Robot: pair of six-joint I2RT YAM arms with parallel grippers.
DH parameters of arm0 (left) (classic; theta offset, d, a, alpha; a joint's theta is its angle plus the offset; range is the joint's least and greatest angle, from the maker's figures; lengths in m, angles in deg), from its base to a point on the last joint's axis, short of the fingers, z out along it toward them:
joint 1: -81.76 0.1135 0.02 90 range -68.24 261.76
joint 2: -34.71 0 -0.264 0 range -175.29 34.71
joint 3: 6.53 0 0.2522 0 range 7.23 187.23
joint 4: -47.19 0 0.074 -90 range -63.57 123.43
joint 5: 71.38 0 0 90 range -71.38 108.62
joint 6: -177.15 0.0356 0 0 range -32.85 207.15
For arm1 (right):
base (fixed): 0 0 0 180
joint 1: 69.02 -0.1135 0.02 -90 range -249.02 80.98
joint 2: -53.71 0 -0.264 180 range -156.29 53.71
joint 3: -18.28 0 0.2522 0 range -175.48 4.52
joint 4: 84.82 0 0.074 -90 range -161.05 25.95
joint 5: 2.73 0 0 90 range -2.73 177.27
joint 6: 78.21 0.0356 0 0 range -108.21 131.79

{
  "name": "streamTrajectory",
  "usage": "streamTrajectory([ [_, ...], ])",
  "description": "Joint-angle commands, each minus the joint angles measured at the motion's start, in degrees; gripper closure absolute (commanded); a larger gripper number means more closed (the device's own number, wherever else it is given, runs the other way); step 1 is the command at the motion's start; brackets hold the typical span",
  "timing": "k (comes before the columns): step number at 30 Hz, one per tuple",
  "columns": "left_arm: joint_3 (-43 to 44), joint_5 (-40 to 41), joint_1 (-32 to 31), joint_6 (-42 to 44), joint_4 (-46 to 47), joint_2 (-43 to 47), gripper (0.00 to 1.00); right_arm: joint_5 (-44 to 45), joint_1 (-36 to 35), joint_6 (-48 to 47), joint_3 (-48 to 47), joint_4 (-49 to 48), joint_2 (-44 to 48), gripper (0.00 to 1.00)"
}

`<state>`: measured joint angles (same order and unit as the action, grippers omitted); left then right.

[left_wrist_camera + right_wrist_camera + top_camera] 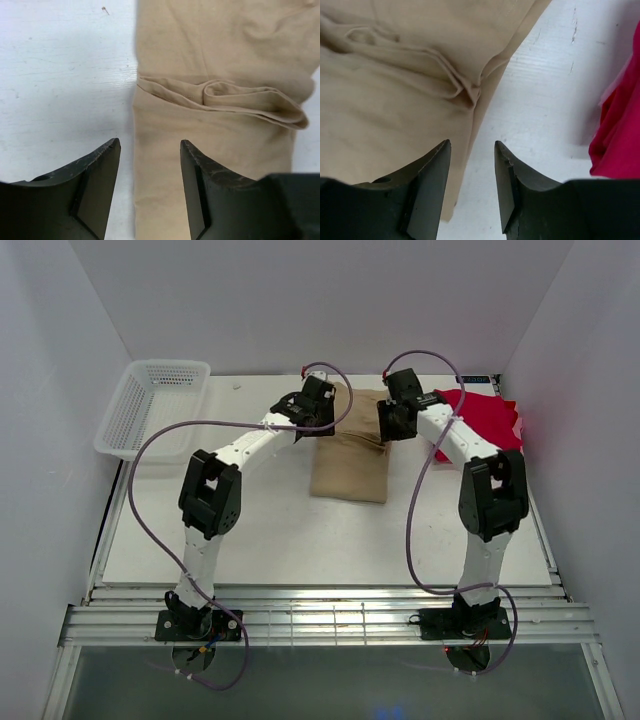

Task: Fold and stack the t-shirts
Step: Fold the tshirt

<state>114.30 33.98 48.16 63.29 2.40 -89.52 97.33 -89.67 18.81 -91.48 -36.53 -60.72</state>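
Note:
The tan-beige t-shirt (350, 468) lies folded into a narrow strip in the middle of the table, with a cross fold (225, 97) over its far part. My left gripper (150, 145) hovers open over the shirt's left edge with nothing between its fingers. My right gripper (471, 145) stands open over the shirt's right edge, also holding nothing. In the top view both grippers (322, 408) (392, 420) flank the far end of the tan shirt (395, 100). The red t-shirt (492, 418) lies bunched at the back right and also shows at the right edge of the right wrist view (620, 140).
A white mesh basket (150, 405) stands at the back left of the table. White walls close in the table on the left, back and right. Purple cables loop from both arms.

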Motion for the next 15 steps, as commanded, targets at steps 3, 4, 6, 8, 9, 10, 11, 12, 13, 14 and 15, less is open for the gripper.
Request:
streamTrajectory([
  [3, -9.4, -0.15, -0.67, -3.47, 0.62, 12.33, 0.38, -7.16, -0.27, 5.7, 9.58, -2.0, 10.89, 0.53],
  [4, -11.59, -1.02, -0.67, -3.83, 0.7, 12.77, 0.38, -7.77, -0.27, 6.33, 11.35, -1.92, 11.59, 0.53],
  [6, -18.45, -2.34, -0.76, -4.96, 1.58, 14.62, 0.39, -9.18, -0.36, 7.82, 15.3, -2.53, 13.79, 0.53],
  [8, -23.37, -4.79, -0.93, -5.23, 4.81, 16.29, 0.39, -9.45, -0.62, 8.61, 21.1, -3.85, 15.98, 0.53],
  [9, -27.4, -5.59, -1.02, -5.5, 5.79, 18.03, 0.39, -9.54, -0.71, 9.31, 22.86, -4.37, 16.69, 0.53],
  [10, -29.09, -6.21, -1.02, -5.67, 7.37, 18.66, 0.39, -9.45, -0.8, 9.58, 26.01, -5.16, 18.18, 0.53],
  [11, -30.41, -7.26, -1.11, -5.67, 7.91, 19.1, 0.39, -9.54, -0.89, 9.76, 27.44, -5.6, 18.89, 0.53],
  [12, -32.34, -7.7, -1.11, -6.02, 8.17, 19.45, 0.39, -9.45, -1.06, 10.11, 28.67, -6.04, 19.59, 0.53],
  [13, -33.06, -8.06, -1.11, -6.2, 8.26, 19.37, 0.39, -9.54, -1.15, 10.63, 29.81, -6.39, 20.73, 0.53],
  [14, -33.67, -8.58, -1.2, -6.55, 8.44, 19.28, 0.39, -10.76, -1.24, 10.81, 31.83, -7.18, 21.26, 0.53],
  [15, -34.98, -8.93, -1.2, -6.9, 8.7, 19.2, 0.39, -11.38, -1.33, 11.08, 32.72, -7.54, 21.7, 0.53],
])
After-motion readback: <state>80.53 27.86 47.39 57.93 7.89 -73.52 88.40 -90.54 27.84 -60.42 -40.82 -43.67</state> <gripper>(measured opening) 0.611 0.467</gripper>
